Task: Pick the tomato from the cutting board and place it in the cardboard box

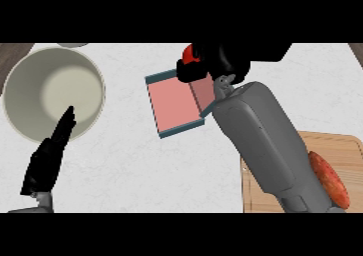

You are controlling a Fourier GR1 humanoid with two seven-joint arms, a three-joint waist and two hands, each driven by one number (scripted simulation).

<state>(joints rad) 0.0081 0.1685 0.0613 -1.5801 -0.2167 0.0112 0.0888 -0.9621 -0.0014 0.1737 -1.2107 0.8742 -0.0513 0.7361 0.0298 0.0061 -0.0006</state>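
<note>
Already off the cutting board (pixel 339 145), the tomato (pixel 189 51) sits clamped in the right hand's (pixel 206 62) curled fingers above the cardboard box (pixel 173 100), release pending.

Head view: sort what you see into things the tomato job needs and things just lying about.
Needed:
- red round tomato, in the black right hand
- open box with pink floor and blue-grey walls
- wooden cutting board

Lying about:
- large cream round bowl
- reddish-orange oblong food on the board
- black left hand, resting open
</note>
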